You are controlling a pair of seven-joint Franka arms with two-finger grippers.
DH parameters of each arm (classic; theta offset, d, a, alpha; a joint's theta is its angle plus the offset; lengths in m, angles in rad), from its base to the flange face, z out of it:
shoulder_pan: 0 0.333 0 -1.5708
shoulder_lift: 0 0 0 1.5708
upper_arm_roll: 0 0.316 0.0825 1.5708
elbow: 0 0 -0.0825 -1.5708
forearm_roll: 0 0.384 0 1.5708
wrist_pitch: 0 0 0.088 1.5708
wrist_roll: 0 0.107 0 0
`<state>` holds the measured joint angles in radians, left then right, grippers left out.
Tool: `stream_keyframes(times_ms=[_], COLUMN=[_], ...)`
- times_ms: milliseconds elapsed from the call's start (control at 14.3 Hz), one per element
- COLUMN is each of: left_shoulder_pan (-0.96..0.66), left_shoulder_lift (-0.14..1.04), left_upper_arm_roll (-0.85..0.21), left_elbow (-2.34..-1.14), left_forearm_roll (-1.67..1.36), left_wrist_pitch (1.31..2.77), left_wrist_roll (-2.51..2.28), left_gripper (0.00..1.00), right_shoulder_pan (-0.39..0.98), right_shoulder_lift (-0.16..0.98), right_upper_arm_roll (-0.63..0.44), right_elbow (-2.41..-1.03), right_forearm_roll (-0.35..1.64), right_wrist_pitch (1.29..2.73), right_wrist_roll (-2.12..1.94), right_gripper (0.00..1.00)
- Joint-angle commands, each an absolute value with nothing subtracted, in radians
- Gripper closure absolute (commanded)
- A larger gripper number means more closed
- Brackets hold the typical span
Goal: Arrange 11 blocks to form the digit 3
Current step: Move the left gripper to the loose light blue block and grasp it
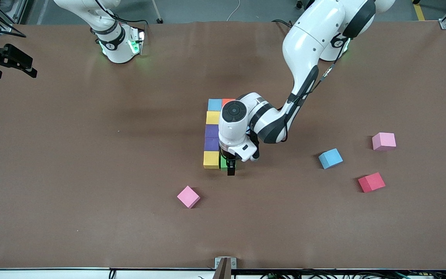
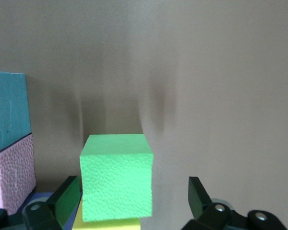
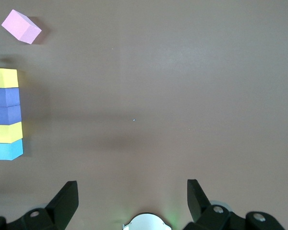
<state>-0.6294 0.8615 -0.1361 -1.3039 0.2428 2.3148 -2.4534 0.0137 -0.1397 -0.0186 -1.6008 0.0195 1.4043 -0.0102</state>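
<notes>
A straight row of blocks lies mid-table: blue with an orange one beside it, then yellow, two purple, and yellow. A green block sits against that last yellow one. My left gripper is low over the green block, open. The block stands between its fingers, close to one and well apart from the other. My right gripper hangs open and empty high in front of its own arm's base, waiting.
Loose blocks lie on the brown table: a pink one nearer the front camera than the row, and a blue, a red and another pink toward the left arm's end.
</notes>
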Motion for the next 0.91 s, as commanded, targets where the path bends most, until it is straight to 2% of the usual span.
stream_keyframes(times_ms=[0, 419, 698, 837], left_shoulder_pan=[-0.609, -0.585, -0.447, -0.376], left_shoulder_lift=[0.793, 0.628, 0.562, 0.526], left_upper_arm_roll=[-0.136, -0.141, -0.143, -0.143], left_elbow=[-1.313, -1.321, -1.324, -1.325], left_forearm_roll=[0.242, 0.206, 0.157, 0.156], left_wrist_pitch=[2.243, 2.1, 2.002, 1.895], left_wrist_roll=[-2.41, -2.298, -1.964, -1.753], left_gripper=[0.0, 0.0, 0.0, 0.0], right_shoulder_pan=[0.005, 0.006, 0.009, 0.008], right_shoulder_lift=[-0.155, -0.155, -0.153, -0.153], right_upper_arm_roll=[-0.015, -0.015, -0.014, -0.014], right_elbow=[-1.618, -1.62, -1.62, -1.62], right_forearm_roll=[0.017, 0.0, -0.012, -0.014], right_wrist_pitch=[1.41, 1.398, 1.382, 1.381], right_wrist_roll=[-0.017, -0.021, -0.021, -0.025], right_gripper=[0.0, 0.0, 0.0, 0.0])
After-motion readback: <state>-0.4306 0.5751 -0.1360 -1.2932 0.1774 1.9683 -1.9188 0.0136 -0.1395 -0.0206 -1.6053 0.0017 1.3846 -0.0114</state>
